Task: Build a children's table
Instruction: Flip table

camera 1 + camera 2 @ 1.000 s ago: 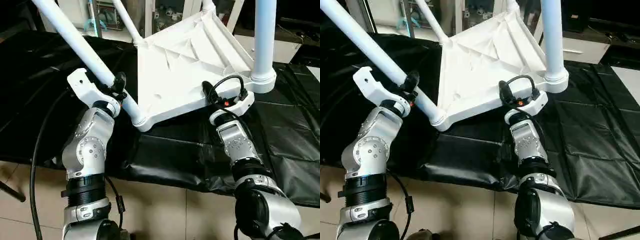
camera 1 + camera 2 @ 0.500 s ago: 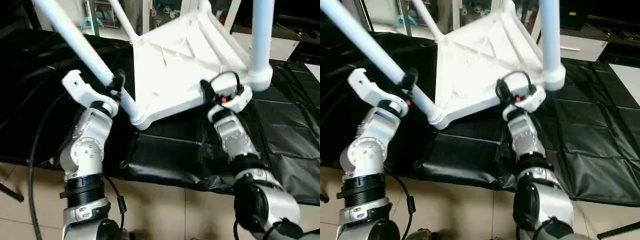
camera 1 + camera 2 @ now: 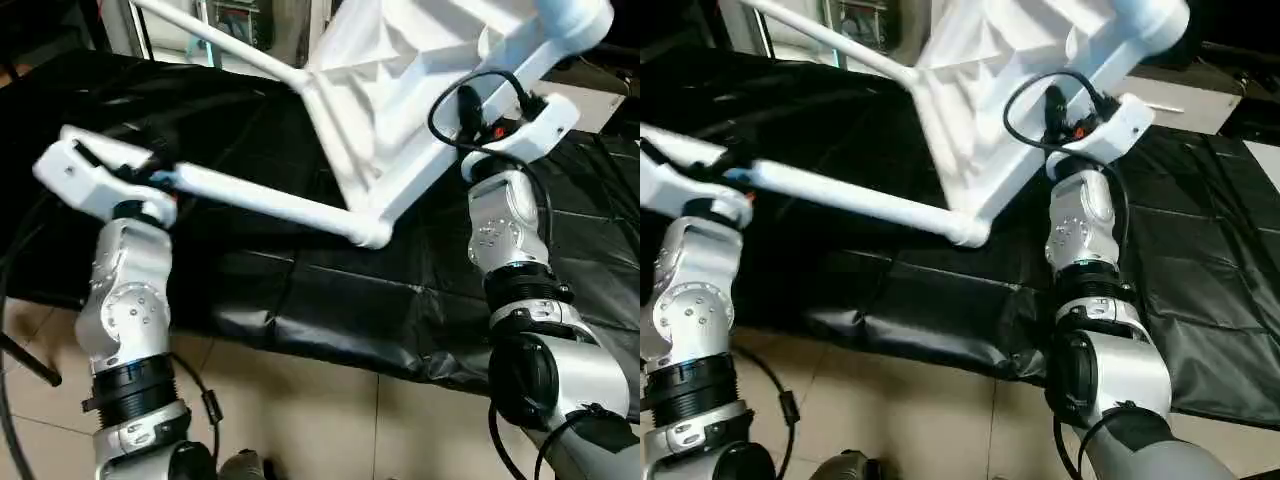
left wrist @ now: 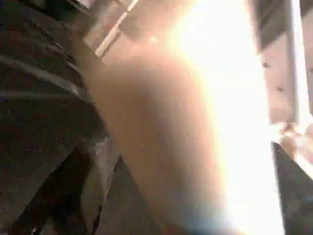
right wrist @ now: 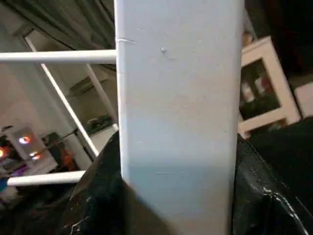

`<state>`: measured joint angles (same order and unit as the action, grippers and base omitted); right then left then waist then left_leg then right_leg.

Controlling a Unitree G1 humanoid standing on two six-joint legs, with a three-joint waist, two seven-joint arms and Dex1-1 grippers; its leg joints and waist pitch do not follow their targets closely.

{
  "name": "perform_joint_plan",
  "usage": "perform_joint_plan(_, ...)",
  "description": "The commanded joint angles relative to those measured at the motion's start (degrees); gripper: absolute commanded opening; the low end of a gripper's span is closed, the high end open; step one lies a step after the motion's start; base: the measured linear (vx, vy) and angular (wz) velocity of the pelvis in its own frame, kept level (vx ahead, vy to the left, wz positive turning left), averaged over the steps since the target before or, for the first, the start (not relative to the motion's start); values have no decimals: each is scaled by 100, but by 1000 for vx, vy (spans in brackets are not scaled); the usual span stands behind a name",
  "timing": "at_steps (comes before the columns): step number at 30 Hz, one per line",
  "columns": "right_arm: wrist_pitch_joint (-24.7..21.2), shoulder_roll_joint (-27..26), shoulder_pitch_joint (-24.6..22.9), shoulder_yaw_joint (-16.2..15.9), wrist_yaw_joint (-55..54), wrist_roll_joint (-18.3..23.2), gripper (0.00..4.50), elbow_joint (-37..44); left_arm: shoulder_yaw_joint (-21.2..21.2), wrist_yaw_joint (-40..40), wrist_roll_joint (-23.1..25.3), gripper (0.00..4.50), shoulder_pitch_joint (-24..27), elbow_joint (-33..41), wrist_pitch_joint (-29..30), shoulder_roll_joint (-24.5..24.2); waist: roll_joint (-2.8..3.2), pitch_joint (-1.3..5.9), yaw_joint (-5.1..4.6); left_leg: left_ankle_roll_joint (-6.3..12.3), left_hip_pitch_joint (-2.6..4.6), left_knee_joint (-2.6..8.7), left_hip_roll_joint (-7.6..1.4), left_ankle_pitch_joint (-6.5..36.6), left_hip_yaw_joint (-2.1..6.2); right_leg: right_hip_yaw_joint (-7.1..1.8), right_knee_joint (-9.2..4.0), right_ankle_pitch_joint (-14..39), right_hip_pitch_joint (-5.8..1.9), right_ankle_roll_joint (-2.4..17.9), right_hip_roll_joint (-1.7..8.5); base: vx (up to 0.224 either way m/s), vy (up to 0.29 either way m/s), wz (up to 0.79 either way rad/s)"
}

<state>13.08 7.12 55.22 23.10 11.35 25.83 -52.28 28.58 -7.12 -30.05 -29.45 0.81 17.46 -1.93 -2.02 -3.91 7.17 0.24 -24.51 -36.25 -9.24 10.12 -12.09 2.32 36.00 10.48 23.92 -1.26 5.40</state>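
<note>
The children's table is tipped steeply on its side, its white ribbed tabletop [image 3: 400, 90] raised at the upper middle. One long white leg [image 3: 260, 200] runs almost level from the lowest corner socket [image 3: 368, 235] leftward to my left gripper [image 3: 135, 178], which sits at its free end. A second leg [image 3: 215, 40] points away at the upper left. My right gripper [image 5: 178, 142] is shut on the tabletop's rim [image 3: 555, 35] at the upper right, its black fingers [image 5: 98, 196] pressed on either side of the white edge.
A crumpled black sheet [image 3: 300, 290] covers the low work surface, and its front edge hangs over the tiled floor [image 3: 330, 420]. Shelving and a white cabinet [image 5: 264, 93] stand behind the work area.
The table has tipped and swung to the right. The leg at my left gripper dropped from steep to almost level. My right arm rose with the tabletop's edge, and the camera shifted too.
</note>
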Motion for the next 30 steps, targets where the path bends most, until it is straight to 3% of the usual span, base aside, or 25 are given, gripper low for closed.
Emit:
perform_joint_plan(1, 486, 321, 88, 221, -253, 59, 191, 672, 193, -217, 112, 387, 139, -77, -46, -75, 0, 514, -81, -204, 346, 485, -366, 916, 171, -140, -293, 343, -170, 912, 243, 0, 0, 0)
perform_joint_plan(3, 496, 318, 11, 176, -294, -19, 191, 803, 173, -204, 103, 387, 171, -64, 21, -84, -15, 518, -68, -208, 351, 472, -356, 870, 157, -148, -285, 212, -162, 892, 243, 0, 0, 0)
perform_joint_plan(4, 517, 298, -63, 167, -323, -66, 191, 921, 159, -211, 90, 387, 192, -69, 33, -70, -34, 526, -81, -173, 318, 470, -350, 784, 166, -148, -269, 117, -195, 900, 247, 0, 0, 0)
perform_joint_plan(13, 779, 503, -524, 92, -855, -697, 189, 1793, -14, -472, 583, 387, 410, -465, -108, -196, 0, 564, -76, 54, 322, 395, -328, 263, 152, -141, -234, -404, -177, 916, 199, 0, 0, 0)
perform_joint_plan(16, 743, 592, -603, 93, -1066, -884, 188, 2073, -35, -542, 723, 387, 449, -559, -95, -299, -14, 542, -95, 17, 309, 410, -323, 448, 152, -144, -255, -190, -181, 837, 198, 0, 0, 0)
perform_joint_plan(17, 675, 596, -706, 66, -1157, -990, 187, 2313, -38, -529, 732, 387, 464, -595, -92, -327, -47, 538, -105, 8, 308, 414, -325, 476, 149, -148, -262, -146, -184, 814, 203, 0, 0, 0)
perform_joint_plan(19, 439, 506, -1052, 6, -1337, -1177, 185, 2949, -135, -442, 804, 387, 529, -623, -68, -398, -45, 529, -87, -4, 307, 428, -332, 495, 158, -155, -270, -37, -179, 721, 219, 0, 0, 0)
perform_joint_plan(21, 289, 400, -1329, -50, -1465, -1316, 183, 3354, -180, -386, 820, 387, 566, -636, -81, -392, -73, 528, -128, -26, 287, 441, -334, 564, 166, -150, -281, 45, -181, 711, 220, 0, 0, 0)
perform_joint_plan(26, -28, 98, -2148, -394, -1751, -1803, 182, 4392, -415, -251, 1044, 387, 697, -643, -178, -453, -90, 499, -195, -91, 282, 480, -341, 852, 177, -166, -348, 534, -153, 587, 226, 0, 0, 0)
perform_joint_plan(30, -284, 25, -2721, -758, -1892, -2260, 181, 4909, -435, -293, 1141, 387, 765, -613, -284, -436, -94, 466, -260, -258, 290, 519, -344, 1255, 191, -176, -412, 1016, -132, 444, 235, 0, 0, 0)
